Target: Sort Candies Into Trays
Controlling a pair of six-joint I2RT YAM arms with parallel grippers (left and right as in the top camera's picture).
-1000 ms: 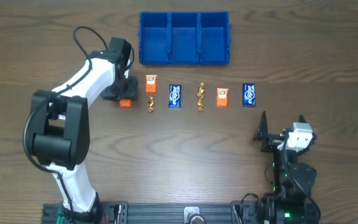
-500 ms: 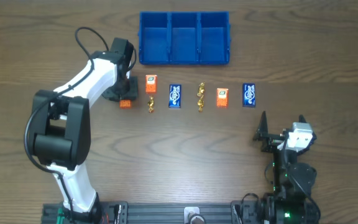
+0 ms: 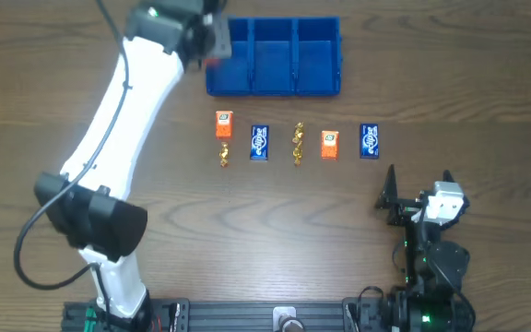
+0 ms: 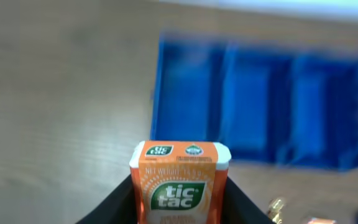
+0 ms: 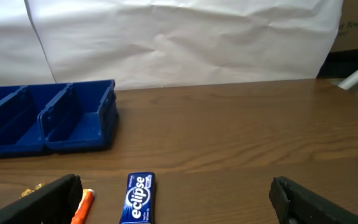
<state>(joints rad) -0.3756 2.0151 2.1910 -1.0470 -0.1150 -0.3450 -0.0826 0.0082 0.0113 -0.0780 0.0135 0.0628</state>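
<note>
My left gripper (image 3: 208,39) is lifted beside the left end of the blue three-bin tray (image 3: 275,57), shut on an orange candy box (image 4: 180,180) held upright. In the left wrist view the tray (image 4: 260,112) lies just beyond the box. On the table below the tray is a row of candies: an orange box (image 3: 223,124), a gold candy (image 3: 224,155), a blue gum pack (image 3: 260,141), a gold candy (image 3: 298,143), an orange box (image 3: 329,144) and a blue gum pack (image 3: 369,140). My right gripper (image 3: 418,189) stands open near its base, with nothing in it.
The right wrist view shows the tray's right bins (image 5: 48,121), a blue gum pack (image 5: 138,198) and an orange box (image 5: 84,204) ahead of the open fingers. White sheeting hangs behind the table. Bare wood lies left of the left arm and in front of the candies.
My left arm has risen from the table at the left end of the candy row and swung up to the tray's left end, carrying the orange box. The right arm has not moved.
</note>
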